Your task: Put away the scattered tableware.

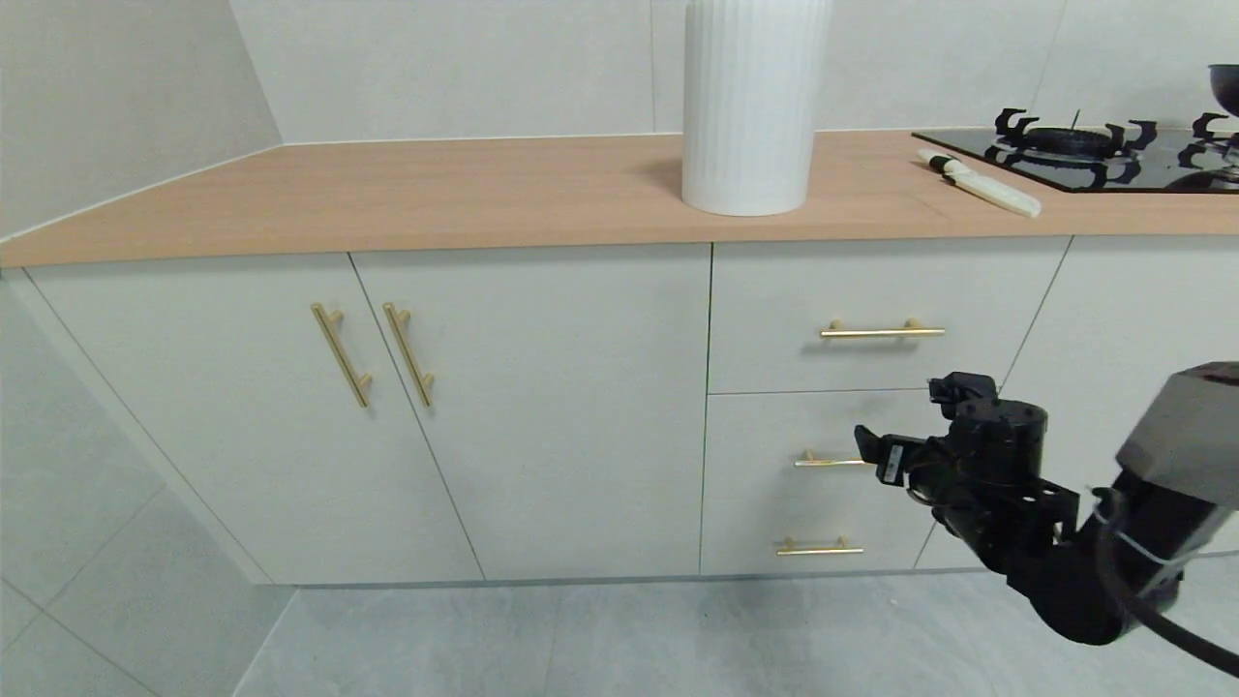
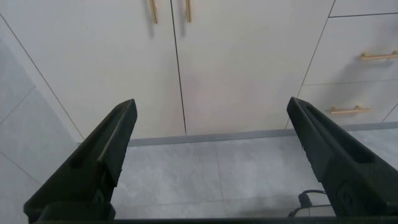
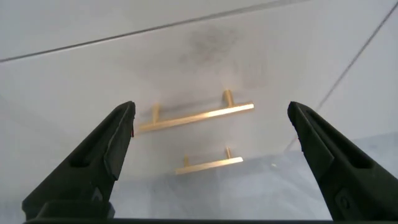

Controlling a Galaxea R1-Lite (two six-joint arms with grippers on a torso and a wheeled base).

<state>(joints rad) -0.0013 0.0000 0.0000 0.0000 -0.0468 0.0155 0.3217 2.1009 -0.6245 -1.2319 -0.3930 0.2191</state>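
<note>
my right gripper (image 1: 915, 426) hangs jaws apart, the slim brass bar handle of the middle drawer (image 1: 828, 463) just at its nine o'clock; left gripper (image 2: 211, 109) gapes too. the cream-white knife (image 1: 978, 182) lies on the wooden countertop (image 1: 484, 194) at one o'clock. i judge drawer-opening is the step: next, straddle that bar, clamp, pull straight.

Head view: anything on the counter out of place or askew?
Yes: a cream-coloured knife lies loose and diagonal on the wooden countertop, right beside the black glass hob. The tall white ribbed vase stands upright; nothing spilled.
</note>
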